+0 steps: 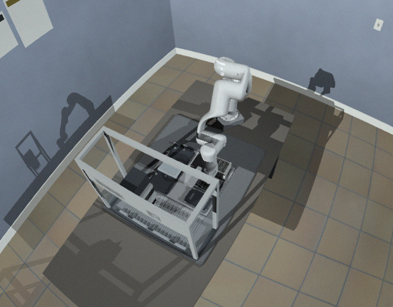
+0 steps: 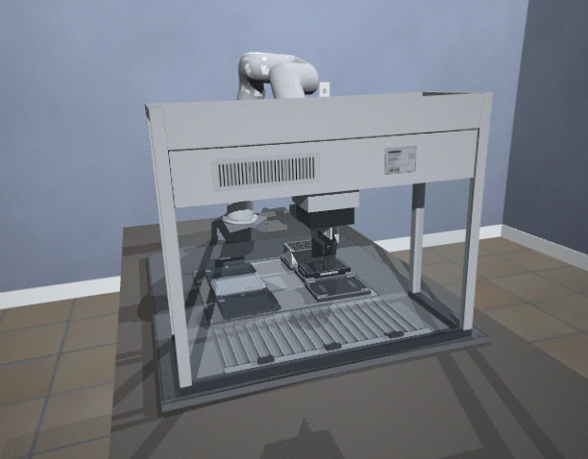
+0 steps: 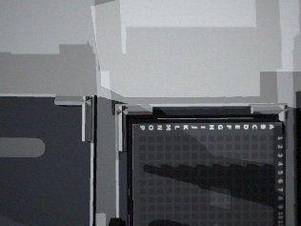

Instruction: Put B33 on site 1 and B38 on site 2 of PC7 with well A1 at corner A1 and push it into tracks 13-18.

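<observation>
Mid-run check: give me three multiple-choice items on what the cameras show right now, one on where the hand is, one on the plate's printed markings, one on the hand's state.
1. Where is the hand?
A. Above the loading rails
B. Above the dark well plate in the middle nest
C. Outside the instrument frame

2. In the wrist view, the row letters along the plate's edge run from A to:
A. H
B. P
C. Z

3. What state is the hand in?
A. Shut on the plate
B. Shut on nothing
C. Open, holding nothing

Answers:
1 B: the exterior view shows it hanging over the middle plate in the nest row, and the wrist camera looks straight down on that plate.
2 B: the printed letters end at P.
3 C: the fingers stand apart above the plate.
</observation>
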`<state>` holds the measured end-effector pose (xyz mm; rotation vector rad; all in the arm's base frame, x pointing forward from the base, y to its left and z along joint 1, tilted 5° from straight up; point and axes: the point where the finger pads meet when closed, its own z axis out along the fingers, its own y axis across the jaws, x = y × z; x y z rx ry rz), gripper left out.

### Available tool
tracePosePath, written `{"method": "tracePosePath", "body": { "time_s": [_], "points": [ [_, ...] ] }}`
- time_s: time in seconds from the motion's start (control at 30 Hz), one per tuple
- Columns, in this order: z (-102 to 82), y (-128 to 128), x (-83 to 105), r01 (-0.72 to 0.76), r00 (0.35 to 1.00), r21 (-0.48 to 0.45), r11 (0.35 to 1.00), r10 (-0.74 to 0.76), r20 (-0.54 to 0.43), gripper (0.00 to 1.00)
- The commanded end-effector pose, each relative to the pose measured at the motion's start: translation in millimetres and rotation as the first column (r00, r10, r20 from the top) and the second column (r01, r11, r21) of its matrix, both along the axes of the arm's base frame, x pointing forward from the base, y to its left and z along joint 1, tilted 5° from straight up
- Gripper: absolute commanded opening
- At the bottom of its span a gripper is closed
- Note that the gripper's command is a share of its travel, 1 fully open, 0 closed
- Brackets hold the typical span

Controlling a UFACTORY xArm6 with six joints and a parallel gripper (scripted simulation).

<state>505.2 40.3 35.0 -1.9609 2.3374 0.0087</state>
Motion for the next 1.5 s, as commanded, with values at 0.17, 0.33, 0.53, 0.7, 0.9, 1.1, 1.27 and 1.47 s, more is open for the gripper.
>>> {"method": "tracePosePath", "body": {
  "time_s": [0.17,0.33,0.53,0.7,0.9,1.1,1.27,1.47],
  "points": [
    [-3.2,0.4,2.0,0.0,1.0,0.0,1.0,0.0,0.005,1.0],
    [-6.5,0.6,2.2,0.0,1.0,0.0,1.0,0.0,0.005,1.0],
    [-10.5,0.8,2.5,0.0,1.0,0.0,1.0,0.0,0.005,1.0],
    [-12.5,0.9,2.7,0.0,1.0,0.0,1.0,0.0,0.005,1.0],
    [-13.9,1.0,2.8,0.0,1.0,0.0,1.0,0.0,0.005,1.0],
    [-13.9,1.0,2.8,0.0,1.0,0.0,1.0,0.0,0.005,1.0],
    [-13.9,1.0,2.8,0.0,1.0,0.0,1.0,0.0,0.005,1.0],
    [-13.3,1.0,2.7,0.0,1.0,0.0,1.0,0.0,0.005,0.0]
  ]
}}
